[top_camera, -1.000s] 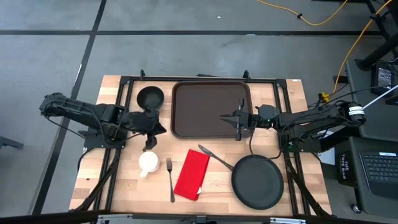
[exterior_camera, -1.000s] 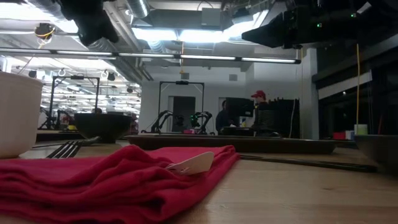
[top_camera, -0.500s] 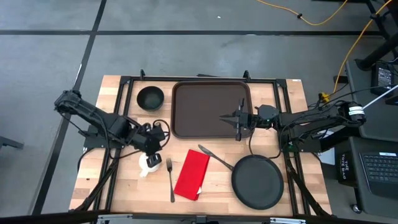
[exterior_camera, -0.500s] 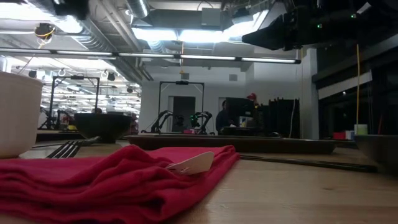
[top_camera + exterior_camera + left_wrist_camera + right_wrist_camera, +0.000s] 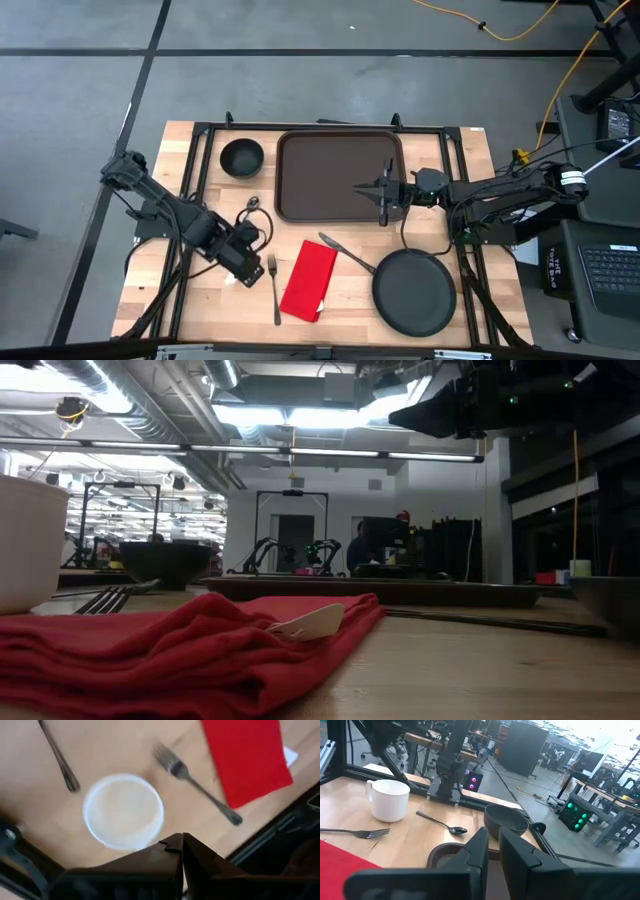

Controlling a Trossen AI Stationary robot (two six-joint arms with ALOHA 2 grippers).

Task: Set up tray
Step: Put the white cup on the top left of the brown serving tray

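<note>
The dark brown tray (image 5: 340, 175) lies at the table's far middle. My left gripper (image 5: 245, 265) (image 5: 181, 840) hangs shut above the white cup (image 5: 123, 811), clear of it, and hides the cup in the high view. The cup (image 5: 30, 540) stands upright on its base. Fork (image 5: 273, 290), red napkin (image 5: 310, 280) and spoon (image 5: 250, 205) lie nearby. The black bowl (image 5: 241, 157) stands left of the tray. My right gripper (image 5: 380, 192) (image 5: 493, 840) hovers over the tray's right rim, with a narrow gap between its fingers.
A round black plate (image 5: 413, 291) sits at the near right, and a knife (image 5: 345, 252) lies between it and the napkin. Black frame rails (image 5: 200, 170) run along both sides of the table. Bare wood shows near the left edge.
My left arm has swung from beside the bowl toward the table's near edge and now stands over the cup, covering it in the high view. The cup, bowl and cutlery have stayed where they were.
</note>
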